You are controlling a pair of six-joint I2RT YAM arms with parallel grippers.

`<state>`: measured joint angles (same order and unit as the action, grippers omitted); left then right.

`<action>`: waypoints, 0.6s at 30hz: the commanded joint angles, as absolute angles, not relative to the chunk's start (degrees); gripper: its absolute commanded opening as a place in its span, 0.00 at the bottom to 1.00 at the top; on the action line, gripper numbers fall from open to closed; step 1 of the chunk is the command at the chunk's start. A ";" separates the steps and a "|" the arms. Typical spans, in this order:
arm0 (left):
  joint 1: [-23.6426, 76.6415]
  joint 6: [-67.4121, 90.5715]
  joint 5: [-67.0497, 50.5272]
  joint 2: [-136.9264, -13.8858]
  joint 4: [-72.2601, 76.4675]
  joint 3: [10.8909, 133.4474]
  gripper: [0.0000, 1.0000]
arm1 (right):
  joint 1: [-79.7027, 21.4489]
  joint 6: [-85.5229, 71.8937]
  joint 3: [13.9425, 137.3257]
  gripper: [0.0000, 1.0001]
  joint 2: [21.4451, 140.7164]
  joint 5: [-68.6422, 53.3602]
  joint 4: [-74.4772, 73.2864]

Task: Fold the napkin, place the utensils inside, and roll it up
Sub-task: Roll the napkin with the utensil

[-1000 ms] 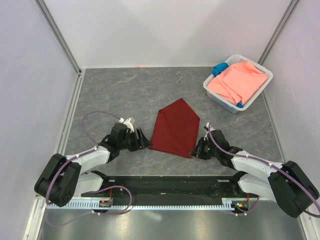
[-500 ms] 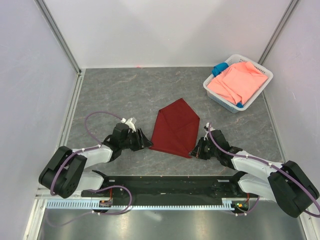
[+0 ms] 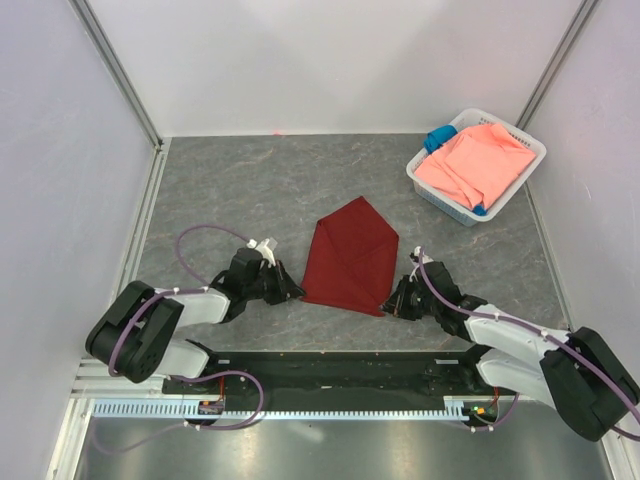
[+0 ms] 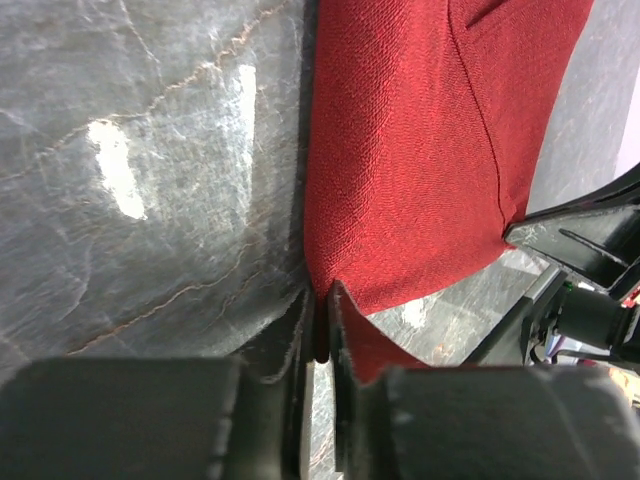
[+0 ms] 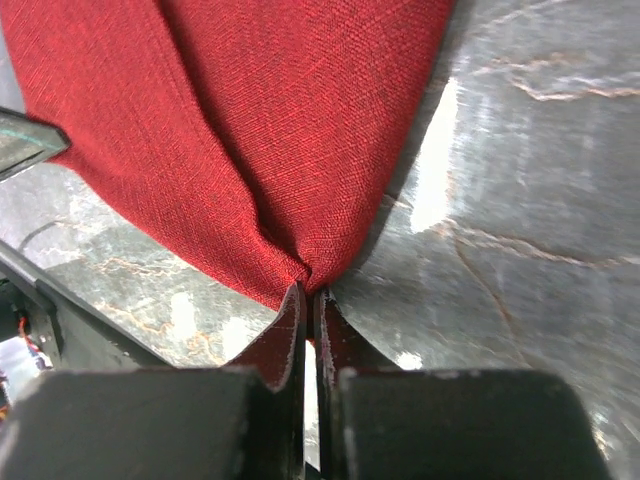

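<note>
The maroon napkin (image 3: 350, 255) lies folded on the grey table in the middle of the top view, its point toward the back. My left gripper (image 3: 295, 292) is low at the napkin's near-left corner. In the left wrist view its jaws (image 4: 320, 320) are shut with that corner of the napkin (image 4: 400, 150) pinched between them. My right gripper (image 3: 392, 300) is at the near-right corner. The right wrist view shows it (image 5: 308, 300) shut on a bunched tip of the napkin (image 5: 250, 130). The utensils are out of view.
A white basket (image 3: 432, 198) stands at the back right, holding a salmon-pink cloth (image 3: 475, 165) and a small blue cloth (image 3: 437, 138). White walls enclose the table on three sides. The black base plate (image 3: 330, 370) of the arms runs along the near edge.
My left gripper slid right to the napkin's near-left corner and closed on it. The right gripper stayed at the near-right corner, and the napkin barely shifted.
</note>
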<state>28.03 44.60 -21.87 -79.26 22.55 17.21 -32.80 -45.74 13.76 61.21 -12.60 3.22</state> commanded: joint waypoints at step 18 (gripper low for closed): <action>25.76 44.39 -31.46 -79.27 3.43 28.91 0.02 | -53.06 -22.07 31.54 0.71 57.18 16.24 -4.93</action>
